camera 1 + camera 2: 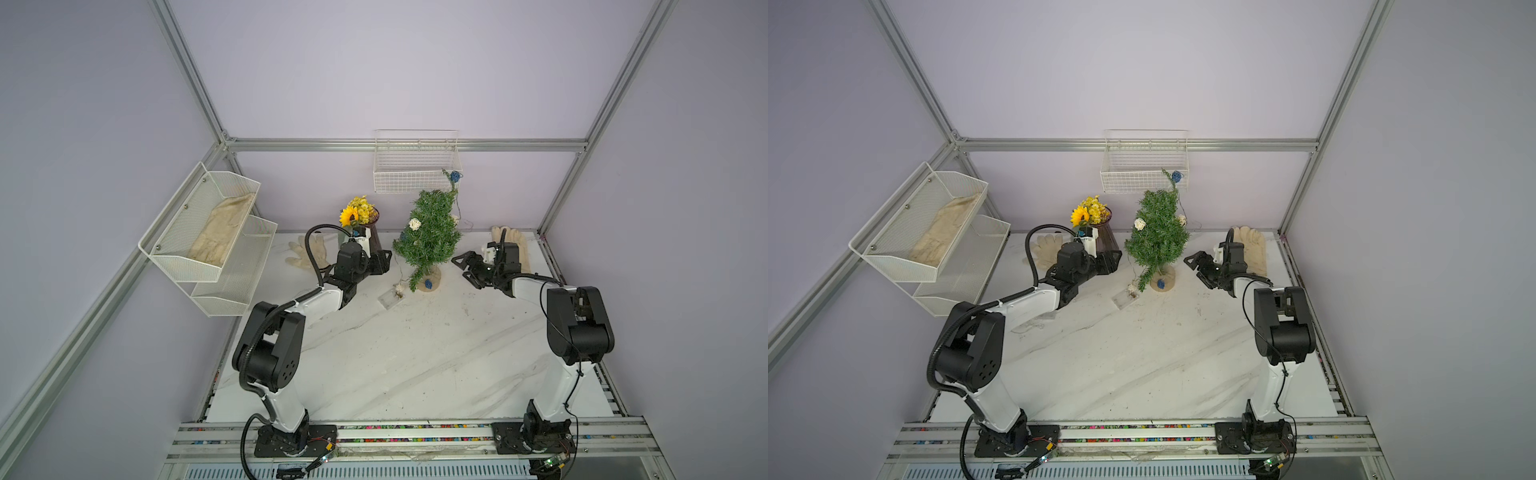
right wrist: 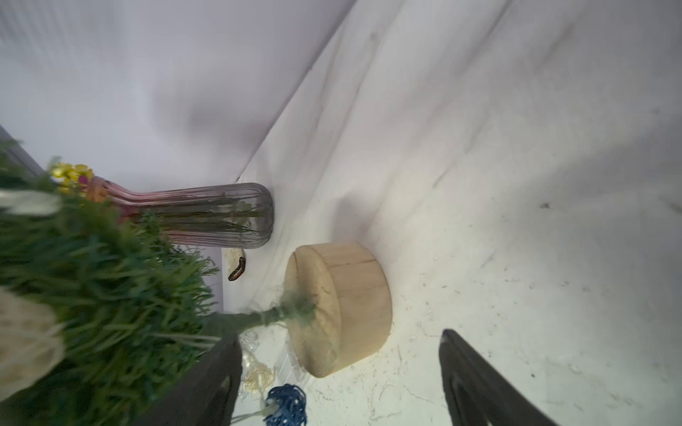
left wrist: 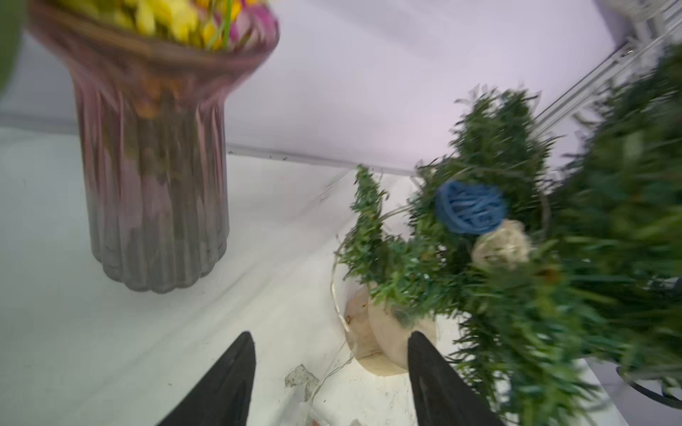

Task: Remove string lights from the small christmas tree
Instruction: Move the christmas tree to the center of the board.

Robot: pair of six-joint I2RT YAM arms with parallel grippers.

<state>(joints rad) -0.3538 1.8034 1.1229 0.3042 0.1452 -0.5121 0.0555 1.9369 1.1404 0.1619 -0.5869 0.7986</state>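
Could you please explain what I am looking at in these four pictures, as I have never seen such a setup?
Two robot arms stand at the near edge of a white table, each ending in a two-fingered pincer. Two pictures look down from overhead, nearly identical; the other two come from cameras on the arms' wrists. On the table stand a small christmas tree hung with string lights, whose clear battery box lies near its base, and a vase of yellow flowers. Pale gloves lie near the back. The left pincer and right pincer flank the tree, both open, holding nothing.
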